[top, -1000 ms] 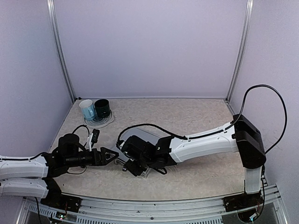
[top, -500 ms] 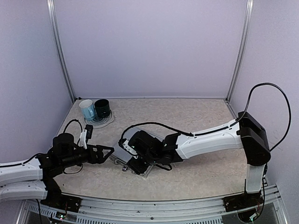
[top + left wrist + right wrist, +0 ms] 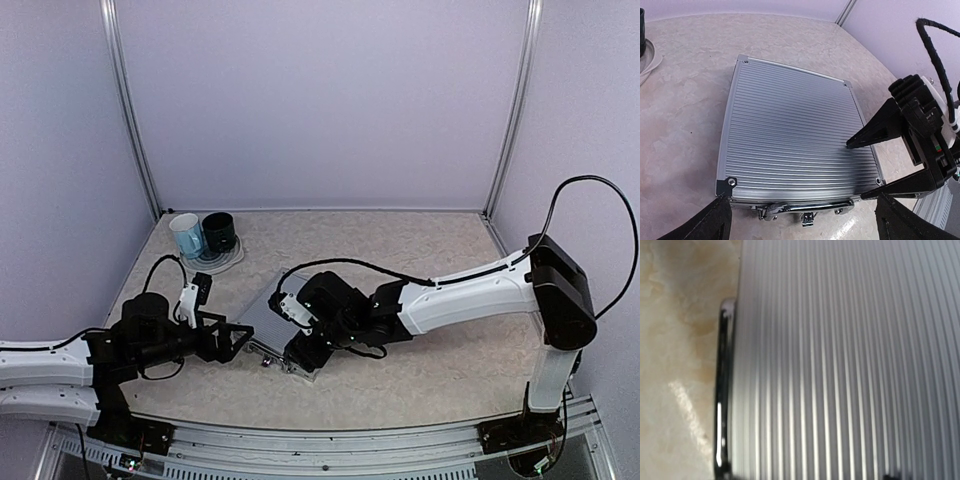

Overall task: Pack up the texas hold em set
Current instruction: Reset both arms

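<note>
Left gripper [image 3: 240,342] is brought up to the handle [image 3: 810,207] of the closed case [image 3: 795,135], fingers released wide. Right gripper [image 3: 856,171] is drawn back across it, fingers parted, nothing grasped. Case is laid flat on table [image 3: 685,125]; latching likely remains.

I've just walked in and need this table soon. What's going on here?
Two robot arms are working on a poker case. It lies shut and flat on the table. The right gripper hangs open over it, and the left gripper, wide open, faces the handle side. Neither holds anything.
</note>
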Robot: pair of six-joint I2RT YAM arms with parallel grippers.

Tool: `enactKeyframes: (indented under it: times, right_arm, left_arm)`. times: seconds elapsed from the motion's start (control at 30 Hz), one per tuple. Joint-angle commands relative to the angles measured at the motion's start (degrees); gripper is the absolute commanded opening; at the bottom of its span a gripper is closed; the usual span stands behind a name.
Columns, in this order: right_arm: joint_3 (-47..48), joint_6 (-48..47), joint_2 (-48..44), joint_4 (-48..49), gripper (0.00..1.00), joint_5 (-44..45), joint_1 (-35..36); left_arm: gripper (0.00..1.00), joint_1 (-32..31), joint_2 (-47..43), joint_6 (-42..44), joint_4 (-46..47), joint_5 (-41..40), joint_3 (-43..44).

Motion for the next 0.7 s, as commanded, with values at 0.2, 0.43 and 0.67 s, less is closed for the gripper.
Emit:
enactKeyframes:
  times: [0.2,0.43,0.67]
  right_arm:
    - [-4.8,2.6,-6.0,-2.7,0.84,-1.8,-0.6]
    - [-6.6,1.1,-8.2,-4.5,0.88,-0.3,-1.3]
    - [-13.3,0.3,-14.8,-0.3,0.89,-2.7,-3.9]
  left_arm:
    - [0.99,-1.3,-0.4,4.6,2.5,-3.8,-0.2]
    - [0.99,-9.4,3.5,15.5,-3.1,-9.3,6.8]
    - [0.99,-12.3,14.1,23.9,-10.4,-8.8,21.7]
